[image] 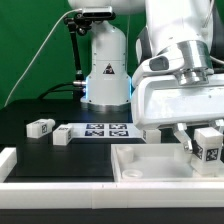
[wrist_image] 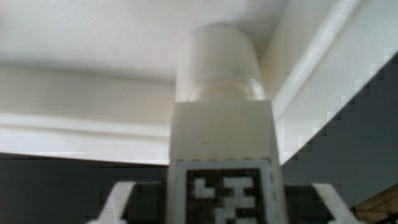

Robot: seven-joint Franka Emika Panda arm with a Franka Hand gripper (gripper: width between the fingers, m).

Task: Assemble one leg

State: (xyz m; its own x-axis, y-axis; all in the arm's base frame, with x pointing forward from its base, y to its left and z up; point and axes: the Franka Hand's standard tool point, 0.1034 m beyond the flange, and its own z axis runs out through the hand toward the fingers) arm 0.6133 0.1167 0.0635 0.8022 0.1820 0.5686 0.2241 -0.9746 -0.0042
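My gripper [image: 205,148] is shut on a leg [image: 208,143], a small white post with a black-and-white tag. It holds the leg just above the large white tray-like piece [image: 150,166], near that piece's corner at the exterior view's right. In the wrist view the leg [wrist_image: 226,130] stands between my fingers [wrist_image: 128,205], tag toward the camera. Its rounded end points at the inner corner of the tray-like piece [wrist_image: 89,110]. I cannot tell whether that end touches the piece. Two more legs [image: 42,127] [image: 62,134] lie on the black table at the exterior view's left.
The marker board [image: 106,130] lies flat behind the tray-like piece, in front of the robot's base [image: 105,75]. A white raised edge [image: 8,160] runs along the exterior view's left and front. A green backdrop stands behind.
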